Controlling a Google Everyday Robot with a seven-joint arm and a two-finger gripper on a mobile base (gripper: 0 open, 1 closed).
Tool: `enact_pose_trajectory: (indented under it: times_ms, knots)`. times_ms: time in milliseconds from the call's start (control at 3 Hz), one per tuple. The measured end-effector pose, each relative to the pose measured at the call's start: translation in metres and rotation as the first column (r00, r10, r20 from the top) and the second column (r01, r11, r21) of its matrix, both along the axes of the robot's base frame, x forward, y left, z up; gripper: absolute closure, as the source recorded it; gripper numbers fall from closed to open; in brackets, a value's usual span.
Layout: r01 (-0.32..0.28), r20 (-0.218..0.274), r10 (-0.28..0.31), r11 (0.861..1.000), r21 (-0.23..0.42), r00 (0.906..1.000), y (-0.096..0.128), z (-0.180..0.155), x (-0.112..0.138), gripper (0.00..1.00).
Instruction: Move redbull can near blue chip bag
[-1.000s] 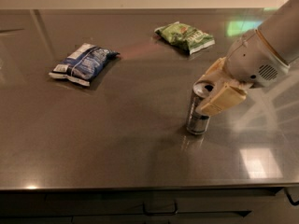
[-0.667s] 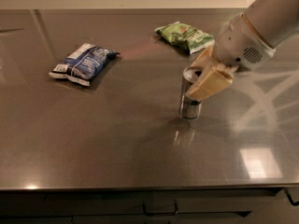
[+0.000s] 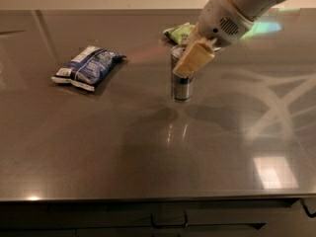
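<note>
The redbull can [image 3: 181, 86], slim and silver with blue panels, stands upright in the camera view at the centre of the table. It appears to hang a little above the surface, with its shadow below and to the left. My gripper [image 3: 185, 62] comes in from the upper right and is shut on the can's upper half; one tan finger pad [image 3: 195, 58] covers its front. The blue chip bag [image 3: 88, 67] lies flat at the left, well apart from the can.
A green chip bag [image 3: 178, 32] lies just behind the can and the gripper, partly hidden by them. The dark steel table [image 3: 148, 157] has bright reflections at the right; its front edge runs along the bottom, with drawers beneath.
My gripper has carried the can left and towards the far side of the table, from the right middle to the centre, closer to the blue chip bag. The bags have not moved.
</note>
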State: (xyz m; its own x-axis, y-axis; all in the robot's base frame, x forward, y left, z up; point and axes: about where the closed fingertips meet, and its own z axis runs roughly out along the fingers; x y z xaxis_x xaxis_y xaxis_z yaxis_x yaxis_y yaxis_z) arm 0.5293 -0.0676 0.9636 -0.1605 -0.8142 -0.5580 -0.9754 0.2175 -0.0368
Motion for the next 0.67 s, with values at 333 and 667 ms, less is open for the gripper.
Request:
enact_pose_trajectory:
  times_ms: [333,667]
  knots:
    - [0.021,-0.016,-0.02,0.999,0.033,0.9997,0.03,0.001,0.03,1.0]
    - [0.032,-0.026,-0.03,0.996,0.087,0.9992,0.064,-0.004,0.051,1.0]
